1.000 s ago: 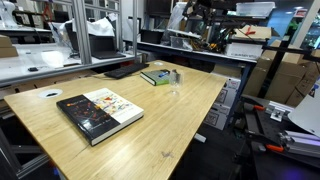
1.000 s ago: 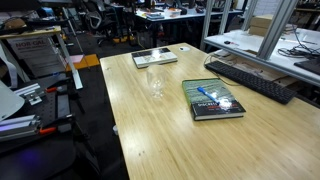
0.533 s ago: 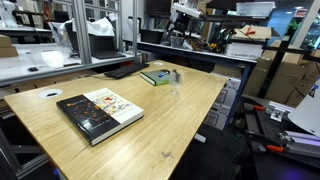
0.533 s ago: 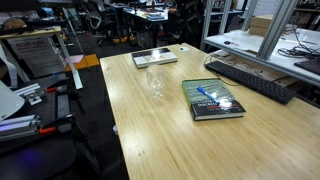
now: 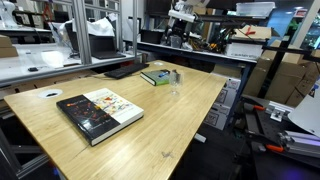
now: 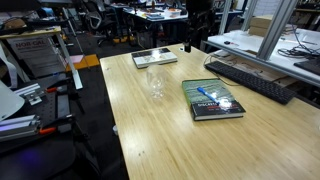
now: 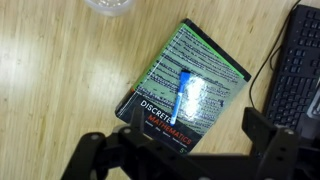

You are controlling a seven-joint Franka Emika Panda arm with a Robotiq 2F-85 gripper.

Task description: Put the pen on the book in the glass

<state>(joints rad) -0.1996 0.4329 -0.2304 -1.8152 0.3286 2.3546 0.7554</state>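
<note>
The green book [image 7: 205, 70] lies flat on the wooden table, and the short bluish pen [image 7: 183, 92] lies on its cover. Both exterior views show the book [image 6: 213, 100] [image 5: 155, 76], and the pen [image 6: 224, 101] shows in both of them. The clear glass [image 6: 156, 83] stands upright and empty on the table beside the book; it also shows in an exterior view [image 5: 175, 78] and at the wrist view's top edge [image 7: 110, 6]. My gripper [image 7: 185, 150] is open and empty, high above the book. It hangs near the table's far end [image 6: 188, 38].
A larger black-and-white book with colourful pictures [image 5: 100, 113] [image 6: 155, 58] lies at the other end of the table. A black keyboard [image 7: 300, 60] [image 6: 250, 80] sits on the table beside the green book. Desks, frames and boxes surround the table.
The arm has moved sideways above the table's far end and now shows at the top of both exterior views. The books, pen and glass have not moved.
</note>
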